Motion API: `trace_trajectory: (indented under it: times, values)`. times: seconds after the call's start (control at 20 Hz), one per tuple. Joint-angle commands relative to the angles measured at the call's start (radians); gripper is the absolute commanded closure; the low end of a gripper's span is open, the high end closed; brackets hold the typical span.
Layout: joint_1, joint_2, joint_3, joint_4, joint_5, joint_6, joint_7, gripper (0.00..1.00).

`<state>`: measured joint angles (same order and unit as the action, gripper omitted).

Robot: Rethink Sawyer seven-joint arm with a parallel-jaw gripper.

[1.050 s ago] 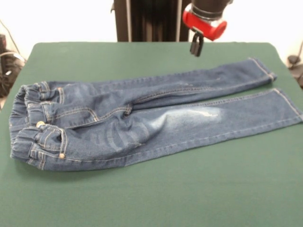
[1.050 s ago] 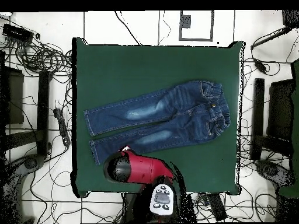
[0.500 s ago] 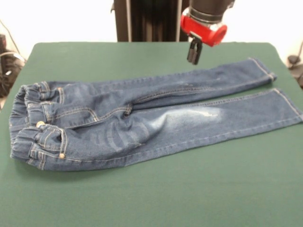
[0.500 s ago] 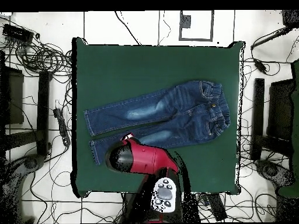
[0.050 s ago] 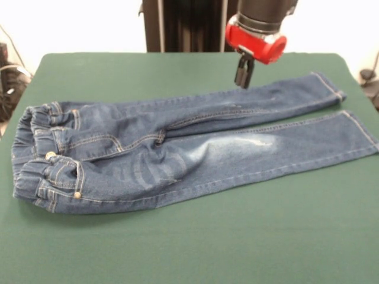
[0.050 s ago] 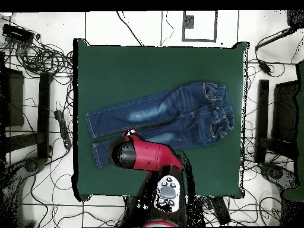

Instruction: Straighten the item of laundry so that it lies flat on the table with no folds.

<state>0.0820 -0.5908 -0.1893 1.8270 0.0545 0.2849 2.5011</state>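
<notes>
The item of laundry (image 5: pixel 177 148), small blue jeans with faded thigh patches, lies spread across the green table (image 5: pixel 177 248). Its bunched elastic waistband is at the left and both legs run to the right. The legs lie side by side and overlap near the crotch. My gripper (image 5: pixel 240 84) hangs under the red wrist just above the far leg, a little past its knee, shut with nothing in it. In the overhead view the jeans (image 6: pixel 178 110) lie mid-table (image 6: pixel 154 65), and the red arm head (image 6: pixel 145 155) covers part of one leg and hides the gripper.
Tangled cables (image 6: pixel 35 53) and black stands (image 6: pixel 285 113) surround the table on the floor. Green table surface stretches on all sides of the jeans, widest along the front edge in the front view.
The gripper has come lower and closer to the far leg of the jeans. In the overhead view the arm head has slid onto that leg. The jeans have not moved.
</notes>
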Motion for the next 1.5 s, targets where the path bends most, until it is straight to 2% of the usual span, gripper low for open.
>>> trace_trajectory:
  times: [0.05,0.45,0.7,1.5]
  values:
    - [0.017,0.026,0.063,-0.078,0.016,0.15,0.056,1.0]
    - [0.03,0.062,0.074,-0.196,0.033,0.262,0.07,1.0]
    - [0.037,0.101,0.073,-0.248,0.028,0.257,0.085,1.0]
    - [-0.007,0.177,0.091,-0.375,-0.006,0.285,0.019,1.0]
